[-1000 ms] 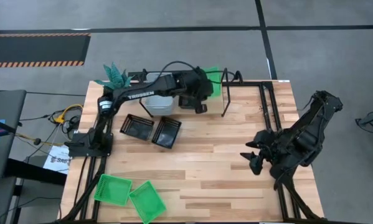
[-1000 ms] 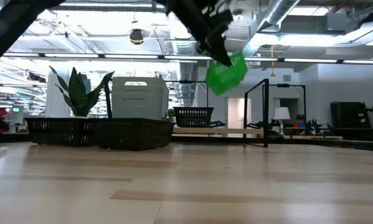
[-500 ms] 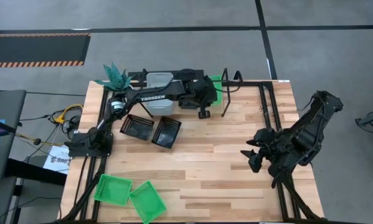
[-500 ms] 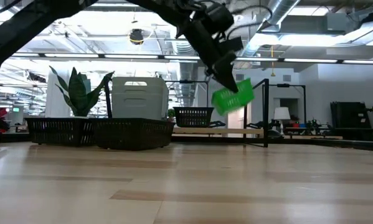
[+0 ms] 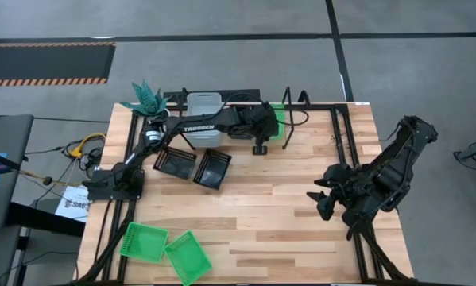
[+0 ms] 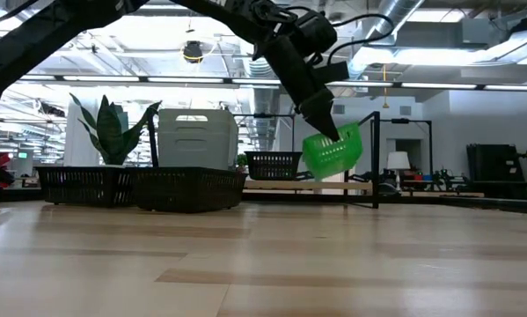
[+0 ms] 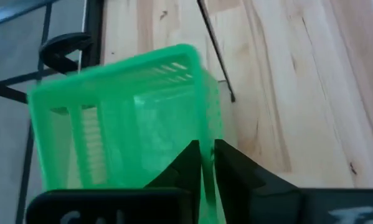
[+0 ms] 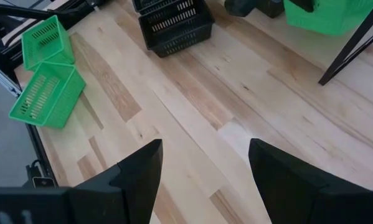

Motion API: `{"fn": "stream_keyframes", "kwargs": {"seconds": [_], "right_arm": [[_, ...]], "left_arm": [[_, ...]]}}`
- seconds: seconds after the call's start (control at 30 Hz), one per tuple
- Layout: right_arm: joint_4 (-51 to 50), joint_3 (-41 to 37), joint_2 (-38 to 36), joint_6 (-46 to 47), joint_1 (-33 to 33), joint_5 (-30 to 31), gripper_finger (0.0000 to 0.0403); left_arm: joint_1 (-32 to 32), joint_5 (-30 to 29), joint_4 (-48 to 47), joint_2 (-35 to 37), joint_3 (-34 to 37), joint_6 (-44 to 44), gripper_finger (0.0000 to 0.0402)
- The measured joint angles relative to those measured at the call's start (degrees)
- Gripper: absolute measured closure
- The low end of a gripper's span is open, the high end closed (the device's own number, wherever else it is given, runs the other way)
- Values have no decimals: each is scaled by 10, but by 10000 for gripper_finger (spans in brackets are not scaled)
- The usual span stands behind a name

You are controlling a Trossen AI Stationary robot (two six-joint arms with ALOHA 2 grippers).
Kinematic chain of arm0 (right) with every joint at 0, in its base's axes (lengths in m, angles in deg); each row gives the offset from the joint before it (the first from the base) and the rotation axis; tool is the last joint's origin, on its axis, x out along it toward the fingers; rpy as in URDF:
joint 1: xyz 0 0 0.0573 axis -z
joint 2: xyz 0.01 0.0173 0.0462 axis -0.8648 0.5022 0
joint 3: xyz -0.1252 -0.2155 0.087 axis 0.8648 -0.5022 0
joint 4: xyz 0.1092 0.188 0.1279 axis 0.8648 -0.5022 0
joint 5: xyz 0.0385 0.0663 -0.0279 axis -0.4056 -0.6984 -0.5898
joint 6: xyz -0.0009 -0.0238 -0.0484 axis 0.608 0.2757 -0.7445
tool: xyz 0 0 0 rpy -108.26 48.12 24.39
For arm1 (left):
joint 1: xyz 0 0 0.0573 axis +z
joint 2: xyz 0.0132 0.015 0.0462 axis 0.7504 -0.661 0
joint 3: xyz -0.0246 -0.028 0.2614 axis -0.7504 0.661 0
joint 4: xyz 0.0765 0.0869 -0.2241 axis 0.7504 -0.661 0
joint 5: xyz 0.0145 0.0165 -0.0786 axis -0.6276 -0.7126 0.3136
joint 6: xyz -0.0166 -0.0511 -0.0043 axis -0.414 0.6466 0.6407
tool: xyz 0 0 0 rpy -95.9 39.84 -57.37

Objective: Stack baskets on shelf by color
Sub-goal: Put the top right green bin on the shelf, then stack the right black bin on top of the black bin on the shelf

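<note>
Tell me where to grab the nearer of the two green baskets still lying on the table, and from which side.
Take the green basket by one long rim wall, coming straight down from above. It sits upright with its opening upward, rotated askew and beside the other green basket, so a thin wall fits between the fingers. The right gripper is open and idle; the left gripper is shut on a third.
</note>
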Motion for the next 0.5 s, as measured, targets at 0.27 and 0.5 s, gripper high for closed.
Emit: {"fn": "stream_keyframes", "kwargs": {"seconds": [0.27, 0.5], "right_arm": [[0, 0, 0, 0, 0, 0, 139], [0, 0, 0, 3, 0, 0, 139]], "left_arm": [[0, -3, 6, -5, 0, 17, 319], [-3, -4, -31, -5, -29, 50, 265]]}}
